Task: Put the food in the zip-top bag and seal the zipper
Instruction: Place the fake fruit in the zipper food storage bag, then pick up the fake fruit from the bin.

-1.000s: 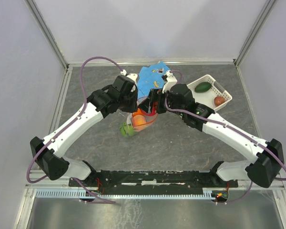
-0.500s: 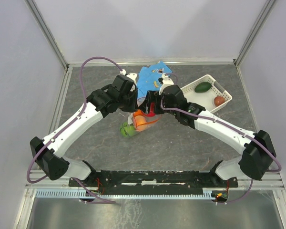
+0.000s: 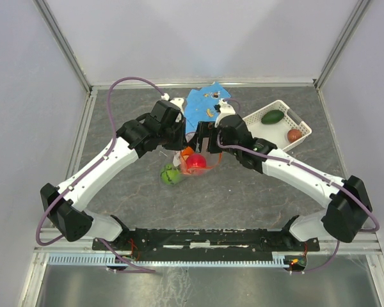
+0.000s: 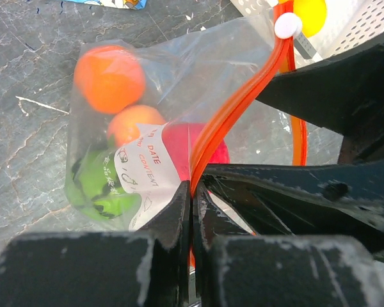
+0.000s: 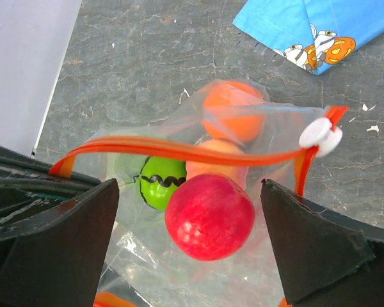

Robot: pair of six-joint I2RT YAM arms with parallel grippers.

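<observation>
Half a second ago the red ball sat up between the right arm's fingers. Now the red ball (image 3: 196, 161) is lower, down in the mouth of the zip-top bag (image 3: 187, 169), and those fingers hold nothing. The left arm has not moved (it looks the same in all three top pictures).

On the left, the left gripper (image 4: 191, 192) is squeezed tight on the zipper (image 4: 233, 109). It pinches the orange-red strip and the bag's edge, so the mouth gapes. In the left wrist view, an orange ball (image 4: 109, 69) sits inside the bag at eleven o'clock. A peach ball (image 4: 134, 125) is just under it, and a green ball (image 4: 93, 185) is at seven o'clock beside the white label (image 4: 147, 176). In the right wrist view, the white slider (image 5: 320, 135) sits at the right end of the strip. The right gripper (image 5: 191, 185) hangs over the bag with its jaws spread wide and touches nothing.

From above, the blue cloth (image 3: 201, 102) lies at twelve o'clock from the bag, near it. The white basket (image 3: 278, 105) is at two o'clock, well apart, with a dark green piece (image 3: 272, 117) and a reddish piece (image 3: 295, 135) inside. Toward six o'clock the grey table (image 3: 243, 192) runs bare to the arm bases. Toward nine o'clock it runs bare under the left arm to the metal rail (image 3: 83, 134).
</observation>
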